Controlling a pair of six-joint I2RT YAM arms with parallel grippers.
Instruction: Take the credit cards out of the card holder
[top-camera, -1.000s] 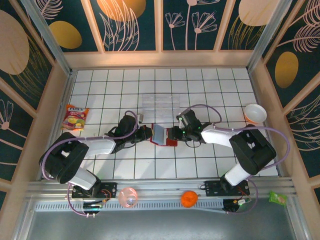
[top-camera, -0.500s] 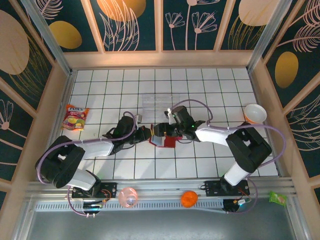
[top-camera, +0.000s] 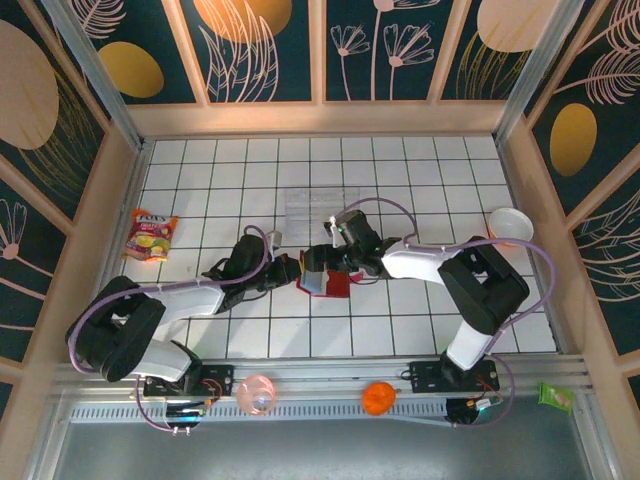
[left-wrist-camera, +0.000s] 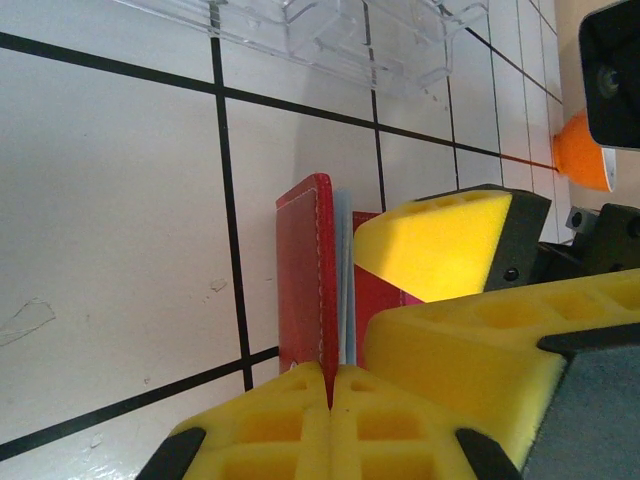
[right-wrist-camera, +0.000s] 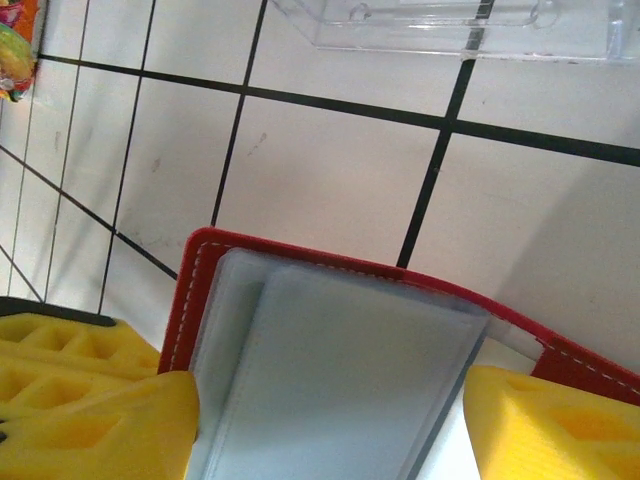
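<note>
The left hand (left-wrist-camera: 328, 385) was clenched on one cover of the small red folding card holder (left-wrist-camera: 303, 270). This propped it open on the white tiled surface (top-camera: 380, 335), seemingly so the released right hand (right-wrist-camera: 330, 410) could straddle its grey-blue pockets (right-wrist-camera: 350, 340). No credit cards were visible.

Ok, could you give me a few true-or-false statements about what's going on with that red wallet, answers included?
1. The left gripper is clamped on the red wallet's cover. True.
2. The right gripper is squeezed shut. False: its fingers stand apart, on either side of the grey-blue pockets.
3. The clear plastic tray sits beyond the wallet. True.
4. The white bowl is on the left of the table. False: it is on the right; the snack packet is on the left.
</note>
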